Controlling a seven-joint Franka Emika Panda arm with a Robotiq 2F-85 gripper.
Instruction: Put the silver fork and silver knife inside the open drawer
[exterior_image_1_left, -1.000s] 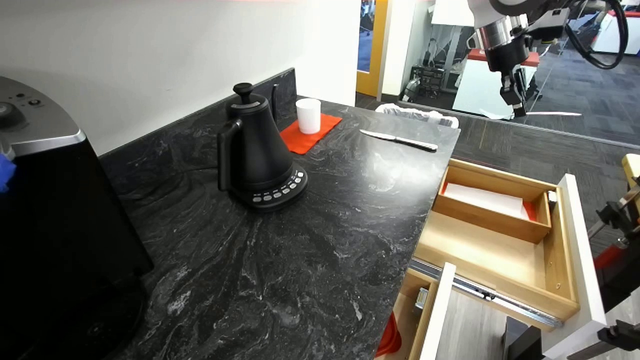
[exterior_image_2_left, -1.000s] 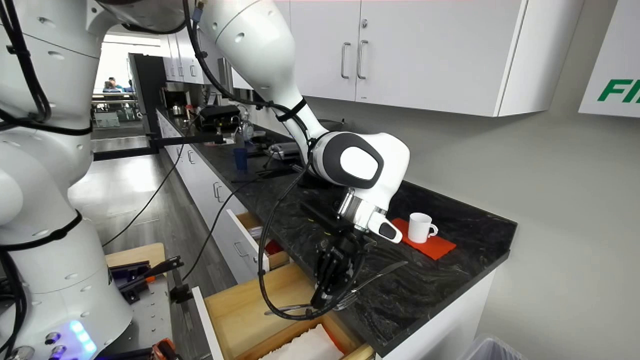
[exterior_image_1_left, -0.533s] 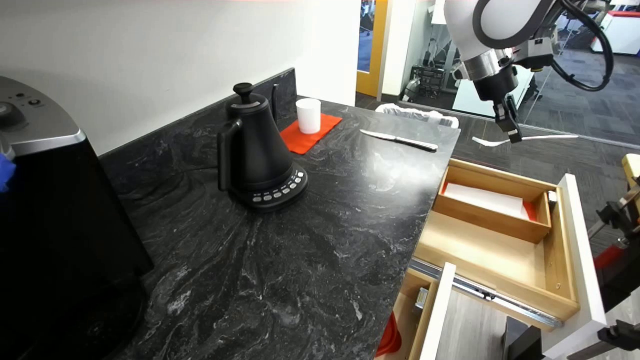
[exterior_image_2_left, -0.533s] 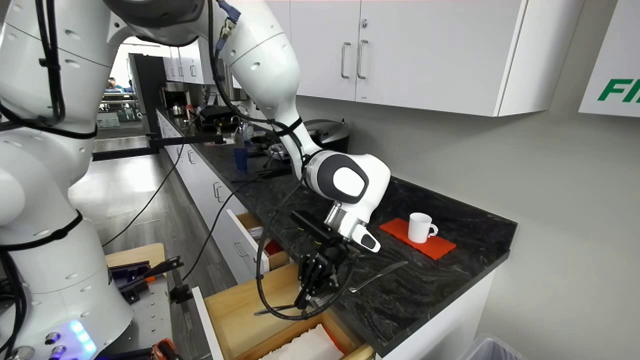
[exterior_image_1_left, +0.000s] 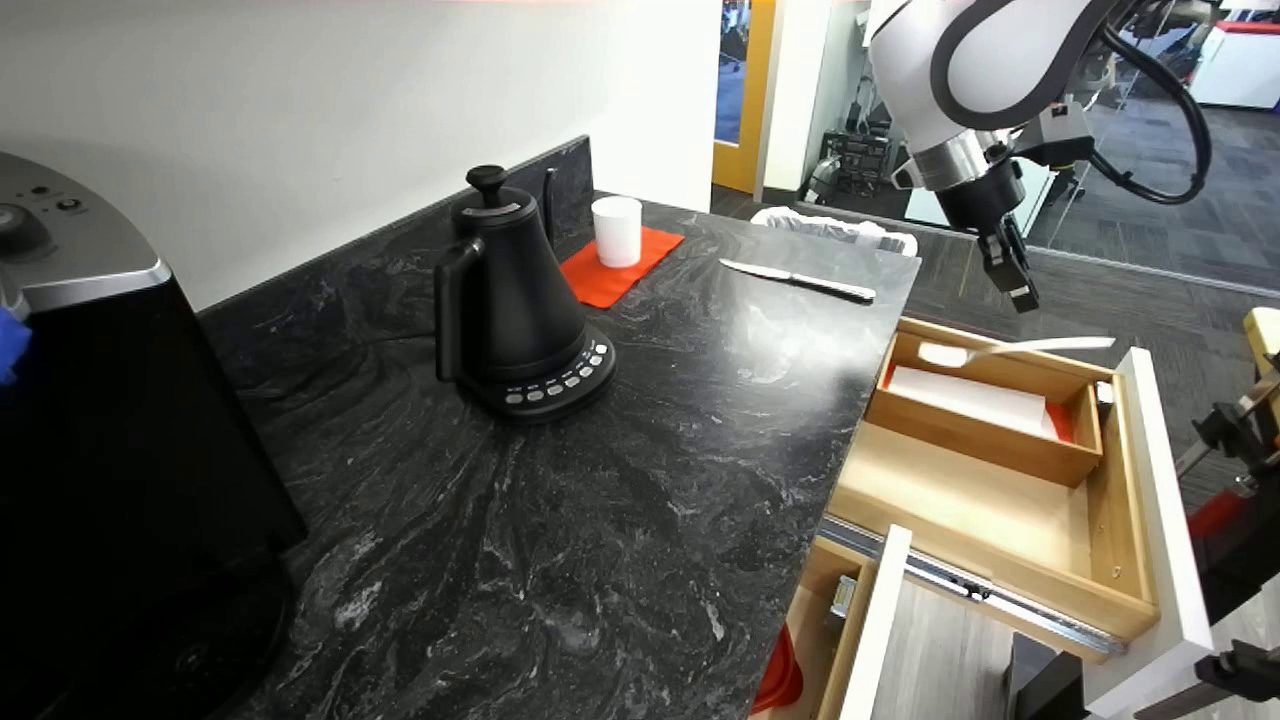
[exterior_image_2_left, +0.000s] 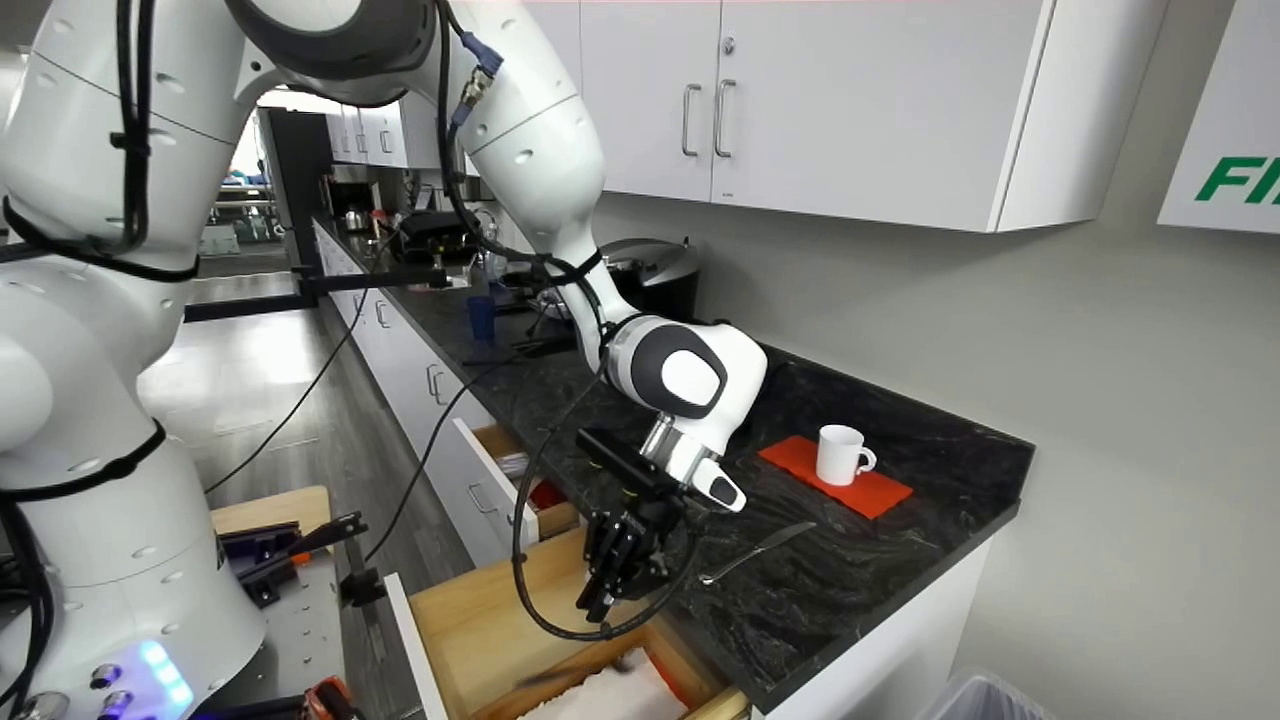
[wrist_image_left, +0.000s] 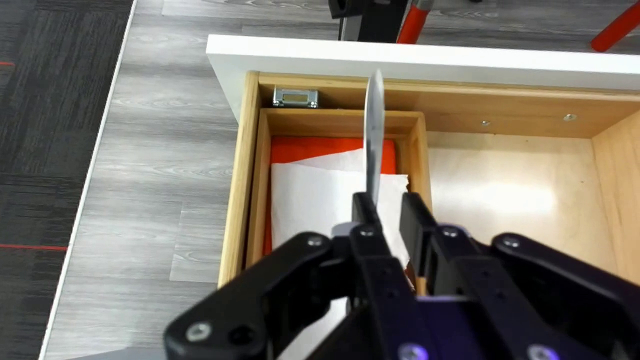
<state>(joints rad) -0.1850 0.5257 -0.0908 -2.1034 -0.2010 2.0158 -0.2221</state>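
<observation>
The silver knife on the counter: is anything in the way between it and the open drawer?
Nothing visible stands between the silver knife and the open drawer, which lies lower, past the edge of the counter. The open end effector hangs over the drawer with the silver fork below it, probably no obstacle.

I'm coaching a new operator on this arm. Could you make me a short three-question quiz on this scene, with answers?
1. What colour shows beneath the white paper in the open drawer?
2. Where is the silver knife? a) inside that open drawer; b) on the dark countertop; c) between the jaws.
3. True or false: the jaws stand apart, and in an exterior view the silver fork is below them, clear of them.

Key: 1. orange-red; 2. b; 3. true.
</observation>
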